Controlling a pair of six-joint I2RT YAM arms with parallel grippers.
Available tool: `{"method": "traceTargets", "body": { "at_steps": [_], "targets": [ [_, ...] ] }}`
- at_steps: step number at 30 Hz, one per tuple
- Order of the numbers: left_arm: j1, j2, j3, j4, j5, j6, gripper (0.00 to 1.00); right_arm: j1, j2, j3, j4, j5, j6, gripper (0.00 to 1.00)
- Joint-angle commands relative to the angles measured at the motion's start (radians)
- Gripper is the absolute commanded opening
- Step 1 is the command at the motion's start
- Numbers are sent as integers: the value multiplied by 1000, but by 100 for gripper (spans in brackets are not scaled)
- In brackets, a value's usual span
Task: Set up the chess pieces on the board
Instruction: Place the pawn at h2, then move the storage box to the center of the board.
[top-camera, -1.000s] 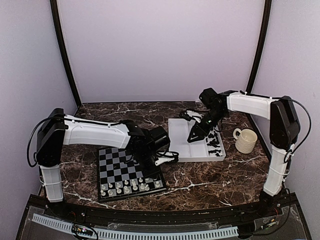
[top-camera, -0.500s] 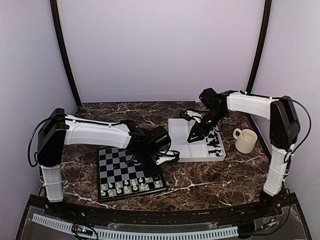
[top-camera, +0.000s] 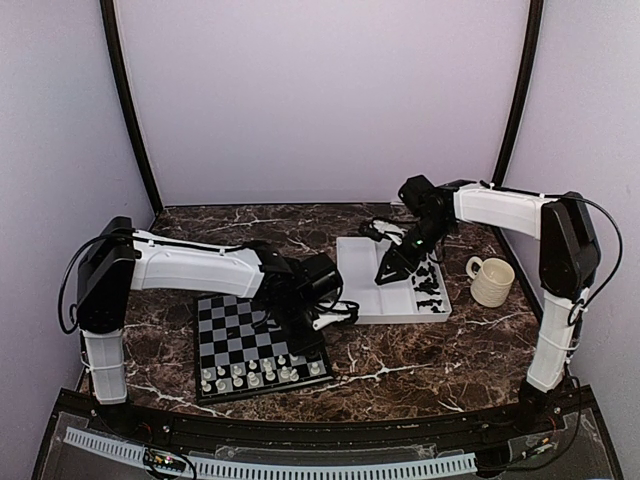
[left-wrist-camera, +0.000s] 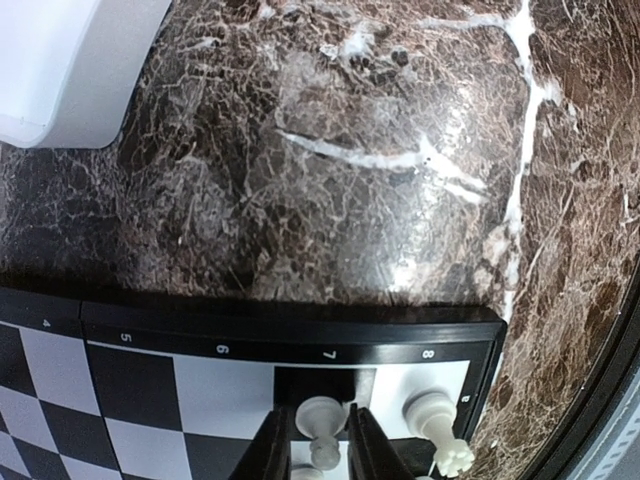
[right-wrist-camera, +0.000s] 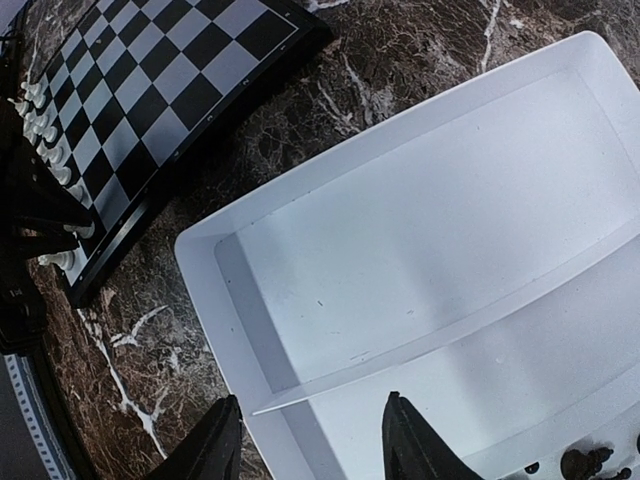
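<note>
The board (top-camera: 228, 325) lies at the front left, with white chess pieces (top-camera: 262, 372) lined up in its two nearest rows. In the left wrist view, my left gripper (left-wrist-camera: 318, 416) straddles a white pawn (left-wrist-camera: 322, 425) standing on a black square of the board (left-wrist-camera: 200, 345). The jaws are slightly parted, and a thin gap shows on the pawn's left side. Another white piece (left-wrist-camera: 437, 425) stands on the corner square beside it. My right gripper (right-wrist-camera: 308, 400) hovers open and empty over the white tray (right-wrist-camera: 420, 220). Black chess pieces (top-camera: 428, 285) lie in the tray's right compartment.
A cream ribbed mug (top-camera: 491, 281) stands on the dark marble table to the right of the tray (top-camera: 360, 290). The tray's left compartment holds nothing. Purple walls close in the table on three sides.
My left jaws have parted a little around the white pawn. Both arms have hardly moved.
</note>
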Motion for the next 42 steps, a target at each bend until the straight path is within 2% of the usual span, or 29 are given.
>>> {"method": "traceTargets", "body": {
  "at_steps": [1,6,13,20,24,31,33,37,40,42],
  "targets": [
    [-1,-74,34,4,-37,-4,24,-13,-15,38,-4,56,-17,49],
    [0,-179,30,83,-95,16,33,-70,-28,67,-28,114,-54,49],
    [30,-266,-8,269,-148,-2,38,-65,47,15,-91,165,-166,42],
    [97,-303,-51,388,-118,-84,39,4,93,-55,-78,249,-237,39],
    [120,-311,-78,415,-111,-102,39,64,97,-104,-70,274,-280,43],
    [137,-344,-122,436,-120,-129,39,124,164,-34,-75,174,-225,46],
    [141,-364,-144,445,-132,-138,39,127,185,-7,-38,180,-155,46],
    [147,-406,-182,458,-156,-170,39,77,205,35,54,258,-1,47],
    [148,-437,-212,467,-163,-186,39,34,180,41,53,263,8,47],
    [149,-461,-228,475,-166,-189,39,20,142,49,19,194,-15,47]
  ]
}}
